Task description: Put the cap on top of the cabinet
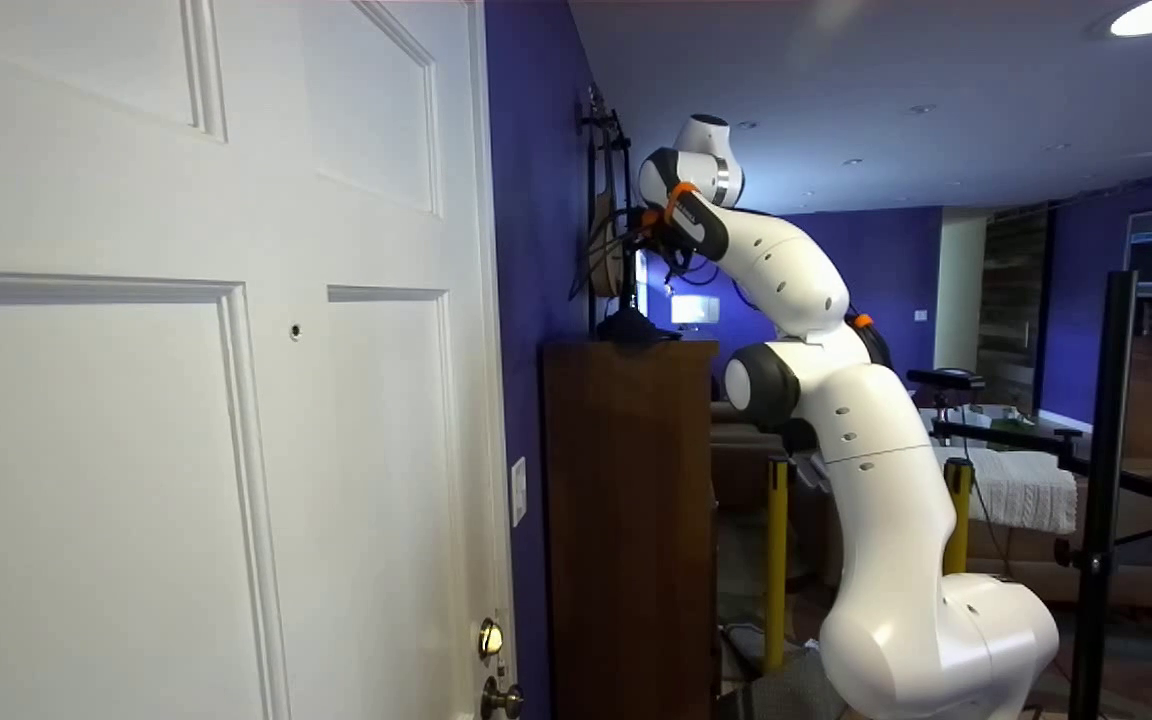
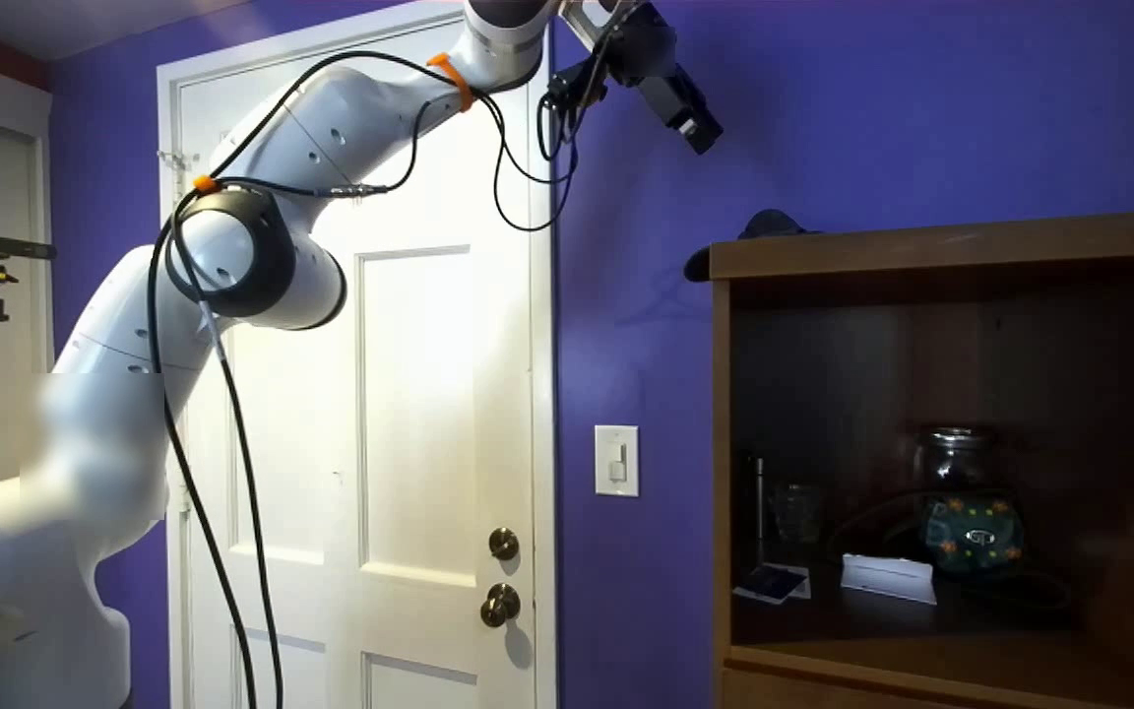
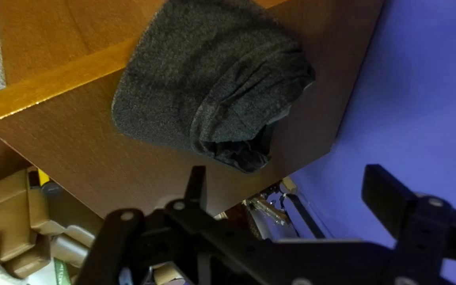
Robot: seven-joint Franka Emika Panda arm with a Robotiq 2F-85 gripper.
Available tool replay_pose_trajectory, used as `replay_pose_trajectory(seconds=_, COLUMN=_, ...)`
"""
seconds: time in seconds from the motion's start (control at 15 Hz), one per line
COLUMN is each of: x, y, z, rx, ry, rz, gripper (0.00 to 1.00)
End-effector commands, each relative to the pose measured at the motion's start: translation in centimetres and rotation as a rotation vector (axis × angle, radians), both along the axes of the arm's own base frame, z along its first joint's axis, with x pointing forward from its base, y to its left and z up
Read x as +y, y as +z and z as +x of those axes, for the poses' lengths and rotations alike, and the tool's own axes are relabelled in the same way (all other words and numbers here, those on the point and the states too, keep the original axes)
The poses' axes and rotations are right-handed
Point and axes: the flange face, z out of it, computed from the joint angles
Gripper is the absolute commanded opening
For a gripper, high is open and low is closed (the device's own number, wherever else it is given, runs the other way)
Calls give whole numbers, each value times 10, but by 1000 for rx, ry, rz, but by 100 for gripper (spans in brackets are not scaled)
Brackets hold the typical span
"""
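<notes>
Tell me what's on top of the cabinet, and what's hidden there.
A dark grey cap lies on the cabinet, covering part of one edge in the wrist view. The wood beneath it is hidden, and the open jaws block another patch there.

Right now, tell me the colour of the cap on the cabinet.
The cap is dark grey, clearest in the wrist view.

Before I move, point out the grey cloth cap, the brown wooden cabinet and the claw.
Grey cloth cap (image 3: 212,79): wrist view, middle of its cloth.
Brown wooden cabinet (image 1: 629,530): in an exterior view, its side panel.
Claw (image 3: 285,178): wrist view, midway between its open fingertips.
</notes>
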Motion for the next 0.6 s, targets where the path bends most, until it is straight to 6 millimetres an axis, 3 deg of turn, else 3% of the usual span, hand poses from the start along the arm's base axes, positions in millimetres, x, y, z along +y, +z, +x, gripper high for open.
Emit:
replay_pose_trajectory(seconds=0.0, x=19, y=12, z=-6, rx=44, ry=117, rz=-23, gripper=100)
replay_pose_trajectory(seconds=0.4, x=40, y=33, z=-8, rx=-8, ry=216, rz=-69, gripper=100)
replay_pose_trajectory(seconds=0.53, x=35, y=27, z=-6, rx=16, ry=181, rz=-68, gripper=100)
